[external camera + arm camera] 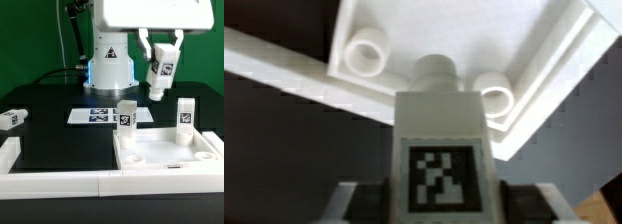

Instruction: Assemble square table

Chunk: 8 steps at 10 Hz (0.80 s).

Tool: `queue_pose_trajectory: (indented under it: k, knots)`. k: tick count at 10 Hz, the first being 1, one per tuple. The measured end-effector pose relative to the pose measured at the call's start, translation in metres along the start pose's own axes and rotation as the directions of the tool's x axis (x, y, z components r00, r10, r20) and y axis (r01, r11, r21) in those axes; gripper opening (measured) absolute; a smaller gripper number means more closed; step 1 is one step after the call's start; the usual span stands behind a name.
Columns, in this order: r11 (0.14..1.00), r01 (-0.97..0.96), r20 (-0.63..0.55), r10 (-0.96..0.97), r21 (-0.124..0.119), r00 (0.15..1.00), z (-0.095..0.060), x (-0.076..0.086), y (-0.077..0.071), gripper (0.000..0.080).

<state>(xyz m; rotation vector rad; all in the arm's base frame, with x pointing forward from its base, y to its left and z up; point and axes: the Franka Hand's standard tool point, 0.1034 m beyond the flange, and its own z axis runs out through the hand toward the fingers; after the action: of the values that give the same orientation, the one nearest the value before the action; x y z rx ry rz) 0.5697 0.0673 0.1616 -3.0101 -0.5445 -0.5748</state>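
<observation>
My gripper (pixel 160 72) hangs above the table's back right and is shut on a white leg (pixel 161 68), tilted, with its tag facing the camera. In the wrist view the gripper (pixel 445 205) holds this leg (pixel 445 130) between both fingers (pixel 358 200), threaded tip pointing at the square tabletop (pixel 455 30) with two corner holes (pixel 363 55) (pixel 494 98). The tabletop (pixel 165 152) lies at the front right, rim up. Two legs stand upright on its back corners (pixel 126 115) (pixel 185 113). Another leg (pixel 10 118) lies loose at the exterior view's left.
The marker board (pixel 100 115) lies flat in front of the robot's base (pixel 108 60). White border rails (pixel 50 180) run along the front and left edges of the black table. A green wall stands behind.
</observation>
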Motion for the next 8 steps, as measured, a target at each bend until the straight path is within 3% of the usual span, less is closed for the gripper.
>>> queue_pose_trajectory:
  k: [2, 3, 5, 6, 7, 8]
  knots:
    - [0.997, -0.069, -0.01, 0.069, 0.026, 0.998, 0.006, 0.032, -0.029, 0.029]
    - [0.998, -0.065, -0.009, 0.066, 0.018, 0.998, 0.006, 0.027, -0.022, 0.029]
    - [0.997, -0.074, -0.005, 0.075, 0.017, 0.997, 0.007, 0.025, -0.021, 0.029]
    - [0.998, -0.062, -0.013, 0.062, 0.012, 0.998, 0.008, 0.022, -0.017, 0.029]
    - [0.999, -0.035, -0.031, 0.034, -0.007, 0.999, 0.013, 0.001, 0.0, 0.029]
    - [0.999, -0.035, -0.021, 0.035, -0.005, 0.999, 0.019, -0.02, 0.012, 0.029]
